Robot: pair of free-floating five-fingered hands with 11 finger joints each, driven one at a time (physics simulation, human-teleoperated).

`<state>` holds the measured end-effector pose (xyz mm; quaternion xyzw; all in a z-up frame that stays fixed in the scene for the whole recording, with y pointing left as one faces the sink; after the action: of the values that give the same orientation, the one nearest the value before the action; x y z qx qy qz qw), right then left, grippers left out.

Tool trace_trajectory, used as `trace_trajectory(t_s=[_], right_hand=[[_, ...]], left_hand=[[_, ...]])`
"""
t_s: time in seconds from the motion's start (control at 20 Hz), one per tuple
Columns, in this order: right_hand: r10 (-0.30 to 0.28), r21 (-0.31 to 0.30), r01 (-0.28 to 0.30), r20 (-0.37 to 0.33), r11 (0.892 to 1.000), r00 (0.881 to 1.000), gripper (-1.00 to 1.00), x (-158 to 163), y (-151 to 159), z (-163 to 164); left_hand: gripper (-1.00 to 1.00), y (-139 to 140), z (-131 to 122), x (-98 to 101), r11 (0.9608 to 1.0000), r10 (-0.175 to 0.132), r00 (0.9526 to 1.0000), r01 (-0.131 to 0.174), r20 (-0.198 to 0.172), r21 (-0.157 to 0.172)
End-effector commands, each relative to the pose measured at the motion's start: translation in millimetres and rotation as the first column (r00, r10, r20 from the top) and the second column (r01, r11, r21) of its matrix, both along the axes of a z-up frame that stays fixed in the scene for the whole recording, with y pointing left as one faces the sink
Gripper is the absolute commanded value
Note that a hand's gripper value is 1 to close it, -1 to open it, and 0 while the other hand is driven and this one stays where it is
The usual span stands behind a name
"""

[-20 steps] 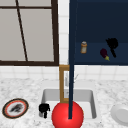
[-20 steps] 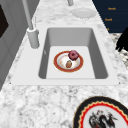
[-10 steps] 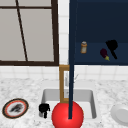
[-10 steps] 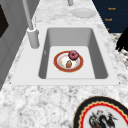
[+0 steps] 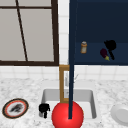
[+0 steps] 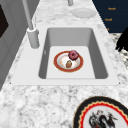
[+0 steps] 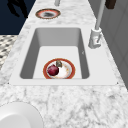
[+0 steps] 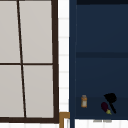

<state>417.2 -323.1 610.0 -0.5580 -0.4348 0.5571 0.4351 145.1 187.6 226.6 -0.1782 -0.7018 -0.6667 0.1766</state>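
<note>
On the dark blue cabinet shelf, the right hand (image 5: 110, 47) hovers just right of a small purple eggplant (image 5: 104, 54), fingers apparently loosely curled, holding nothing. The eggplant's long axis tilts down-right. The left hand (image 5: 44, 109) hangs at the sink's (image 5: 91, 100) left edge.

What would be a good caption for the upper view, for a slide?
Right hand in an open dark blue cabinet, next to an eggplant and an orange bottle.

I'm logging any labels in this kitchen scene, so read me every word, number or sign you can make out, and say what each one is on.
No text can be read anywhere.
Orange bottle in the blue cabinet: any label is too blurred to read.
Patterned plate on the counter: a dark picture in the middle, no lettering.
Orange marks on the dark area beyond the counter in the left side view: too blurred to read.
Red-rimmed plate in the sink: no writing.
</note>
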Motion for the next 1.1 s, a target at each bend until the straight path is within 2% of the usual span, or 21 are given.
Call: trace_trajectory(t_s=[0.0,0.45,0.6,0.75,1.05], right_hand=[[0.058,0.126,-0.047,-0.089,0.991,0.994,-1.00,0.0,4.9,0.0],[0.058,0.239,-0.035,-0.091,0.970,0.994,-1.00,-2.6,13.3,0.1],[0.104,0.181,-0.093,-0.054,0.979,0.993,-1.00,0.5,17.1,1.1],[0.092,0.180,-0.075,-0.085,0.981,0.992,-1.00,5.6,21.2,12.1],[0.083,0.207,-0.064,-0.084,0.976,0.993,-1.00,16.1,29.5,22.1]], left_hand=[[0.00,0.0,0.0,0.0,1.0000,0.000,1.0000,0.000,0.000,0.000],[0.00,0.0,0.0,0.0,1.0000,0.000,1.0000,0.000,0.000,0.000],[0.00,0.0,0.0,0.0,1.0000,0.000,1.0000,0.000,0.000,0.000],[0.00,0.0,0.0,0.0,1.0000,0.000,1.0000,0.000,0.000,0.000],[0.00,0.0,0.0,0.0,1.0000,0.000,1.0000,0.000,0.000,0.000]])
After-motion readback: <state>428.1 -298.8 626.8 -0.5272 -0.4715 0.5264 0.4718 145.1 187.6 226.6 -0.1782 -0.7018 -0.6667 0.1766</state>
